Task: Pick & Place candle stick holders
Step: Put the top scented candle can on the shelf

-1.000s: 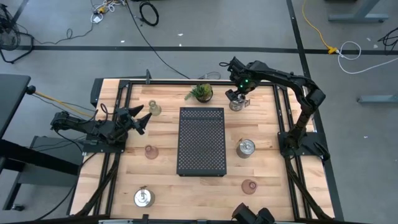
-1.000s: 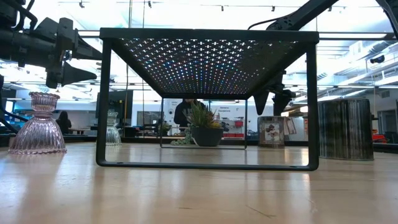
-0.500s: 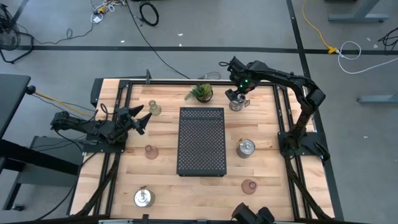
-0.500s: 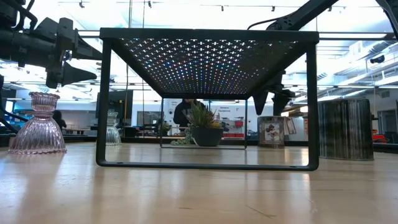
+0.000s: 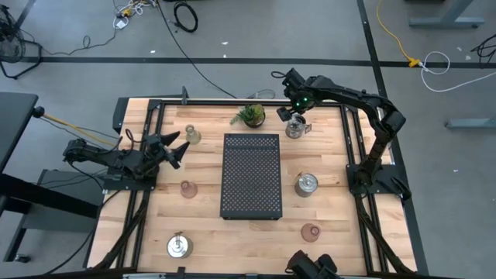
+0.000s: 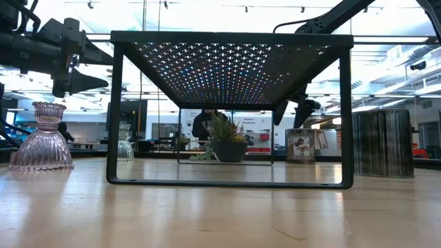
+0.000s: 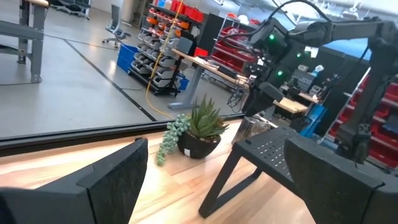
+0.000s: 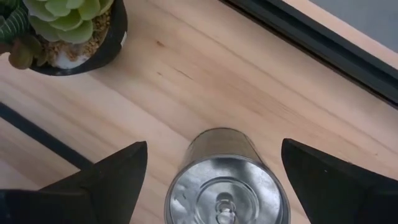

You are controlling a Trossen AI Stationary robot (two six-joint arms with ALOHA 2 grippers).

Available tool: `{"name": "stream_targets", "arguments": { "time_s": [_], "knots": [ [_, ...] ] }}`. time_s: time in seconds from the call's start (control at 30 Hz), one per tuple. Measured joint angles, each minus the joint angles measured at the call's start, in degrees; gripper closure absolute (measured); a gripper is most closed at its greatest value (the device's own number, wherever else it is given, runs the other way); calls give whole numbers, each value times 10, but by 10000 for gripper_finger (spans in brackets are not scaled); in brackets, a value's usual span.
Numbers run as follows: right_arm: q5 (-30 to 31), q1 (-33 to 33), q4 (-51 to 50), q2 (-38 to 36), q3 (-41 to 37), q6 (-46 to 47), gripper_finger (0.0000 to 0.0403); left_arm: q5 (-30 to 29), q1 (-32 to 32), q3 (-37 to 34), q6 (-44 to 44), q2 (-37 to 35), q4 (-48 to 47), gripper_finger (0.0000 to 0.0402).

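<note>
A shiny silver holder (image 5: 294, 129) stands on its base at the far right of the table, next to the potted plant. My right gripper (image 5: 293, 116) hovers over it, open. In the right wrist view its fingers stand on either side of the holder (image 8: 224, 180) without touching it. My left gripper (image 5: 172, 147) is open and empty at the left, near a clear-greenish glass cup (image 5: 191, 136). Two more silver holders (image 5: 307, 184) (image 5: 179, 246) and two pinkish glass cups (image 5: 187, 188) (image 5: 311, 232) stand on the table.
A black perforated tray (image 5: 251, 176) stands on legs in the table's middle. A small green potted plant (image 5: 249, 116) sits at the far edge, close to my right gripper. In the low view a pink cup (image 6: 41, 138) stands at the left.
My right gripper has shifted a little toward the table's far edge above the silver holder and has tipped slightly. The holder has stayed where it was.
</note>
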Motion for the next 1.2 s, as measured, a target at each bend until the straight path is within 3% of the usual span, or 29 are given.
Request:
{"name": "stream_targets", "arguments": {
  "time_s": [0.57,0.7,0.93,1.2],
  "knots": [
    [0,0,-1,0,0,-7,34,-3,0,2,0,0,18,23],
    [-48,0,15,0,0,-22,34,-3,0,2,0,0,18,23],
    [-66,0,39,0,0,-22,34,-3,0,3,0,0,19,23],
    [-60,-2,24,0,0,4,8,-3,0,3,0,0,19,23]
  ]
}}
